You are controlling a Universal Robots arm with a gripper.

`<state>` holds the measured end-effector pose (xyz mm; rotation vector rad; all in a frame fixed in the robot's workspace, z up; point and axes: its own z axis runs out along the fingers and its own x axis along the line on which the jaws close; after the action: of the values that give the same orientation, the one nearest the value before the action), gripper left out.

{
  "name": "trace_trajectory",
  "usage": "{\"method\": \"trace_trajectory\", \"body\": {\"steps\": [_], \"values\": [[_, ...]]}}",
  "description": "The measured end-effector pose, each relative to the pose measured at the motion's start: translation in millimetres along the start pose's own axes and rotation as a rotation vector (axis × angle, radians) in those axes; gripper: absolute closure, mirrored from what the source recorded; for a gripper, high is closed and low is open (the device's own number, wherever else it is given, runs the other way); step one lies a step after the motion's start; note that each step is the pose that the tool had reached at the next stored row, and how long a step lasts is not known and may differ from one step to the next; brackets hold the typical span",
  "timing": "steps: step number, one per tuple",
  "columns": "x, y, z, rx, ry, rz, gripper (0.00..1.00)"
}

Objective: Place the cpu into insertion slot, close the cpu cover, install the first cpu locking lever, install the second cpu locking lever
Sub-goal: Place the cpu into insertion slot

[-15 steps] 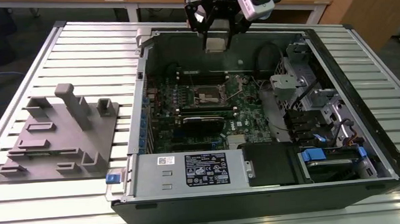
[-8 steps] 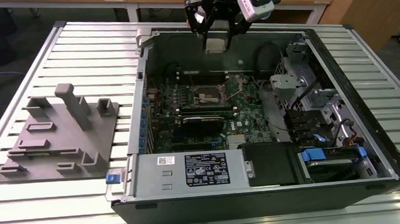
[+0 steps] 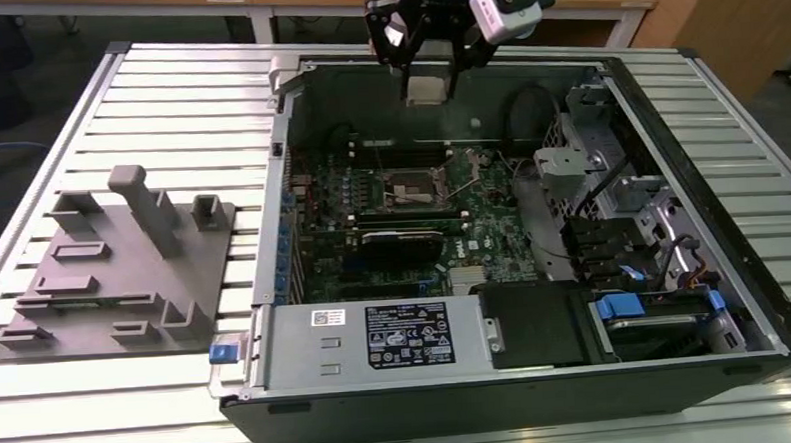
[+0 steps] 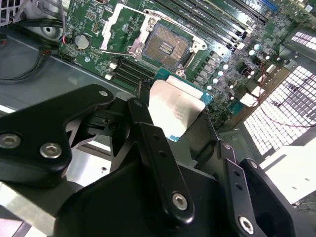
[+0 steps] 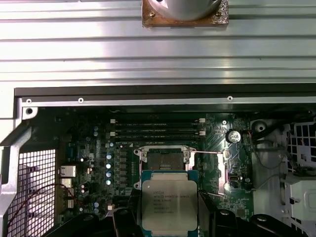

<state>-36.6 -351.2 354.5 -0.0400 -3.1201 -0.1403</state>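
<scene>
My gripper [image 3: 426, 85] hangs above the far wall of the open computer case, shut on the cpu [image 3: 425, 87]. In both wrist views the cpu [image 4: 176, 111] [image 5: 169, 202] is a square silver chip with a green rim, held by its edges between the black fingers [image 4: 148, 133]. The insertion slot [image 3: 412, 186] [image 4: 165, 45] [image 5: 165, 160] lies on the green motherboard with its golden-brown contact field uncovered. The cpu cover [image 4: 116, 22] is swung open beside the slot. Thin wire levers [image 4: 121, 52] stand free next to it. The cpu is in the air, apart from the slot.
The case [image 3: 276, 237] lies open on a slatted metal table [image 3: 177, 101]. A grey fixture block [image 3: 117, 264] sits at the exterior view's left. A power supply [image 3: 374, 338] fills the near end, drive cages [image 3: 609, 202] and cables the right. A black card [image 3: 399, 243] lies near the slot.
</scene>
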Motion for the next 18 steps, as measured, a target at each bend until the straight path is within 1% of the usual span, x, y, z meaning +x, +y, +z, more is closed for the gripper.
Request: {"method": "trace_trajectory", "body": {"steps": [5, 7, 18], "values": [[0.0, -0.1, 0.8, 0.0004, 0.0002, 0.000, 0.46], [-0.1, -0.6, 6.9, 0.0002, 0.0001, 0.000, 0.46], [-0.2, -0.8, 9.0, 0.0002, 0.0001, 0.000, 0.46]]}}
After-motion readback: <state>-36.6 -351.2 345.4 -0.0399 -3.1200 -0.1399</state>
